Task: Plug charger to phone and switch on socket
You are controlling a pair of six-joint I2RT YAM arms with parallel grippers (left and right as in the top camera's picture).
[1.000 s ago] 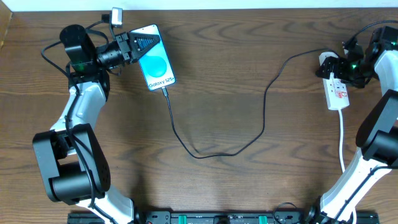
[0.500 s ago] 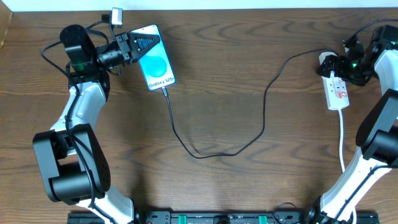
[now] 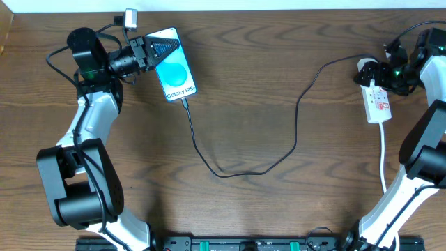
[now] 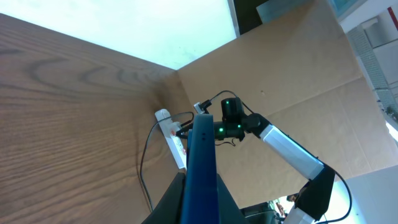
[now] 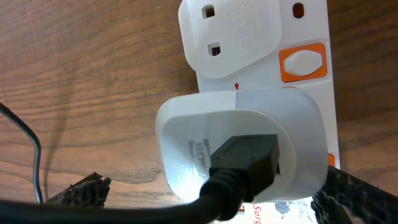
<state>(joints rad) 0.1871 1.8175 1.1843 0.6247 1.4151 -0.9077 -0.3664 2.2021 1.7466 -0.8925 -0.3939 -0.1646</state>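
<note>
socket (image 3: 377,104) far right, adapter (image 5: 236,118) seated | phone (image 3: 174,70) far left, its far end clamped by left gripper (image 3: 148,50) (likely to steady it); charger (image 3: 297,125) tip in near end | right gripper (image 5: 214,190) spread wide astride adapter, holding nothing; poised to switch socket on
</note>
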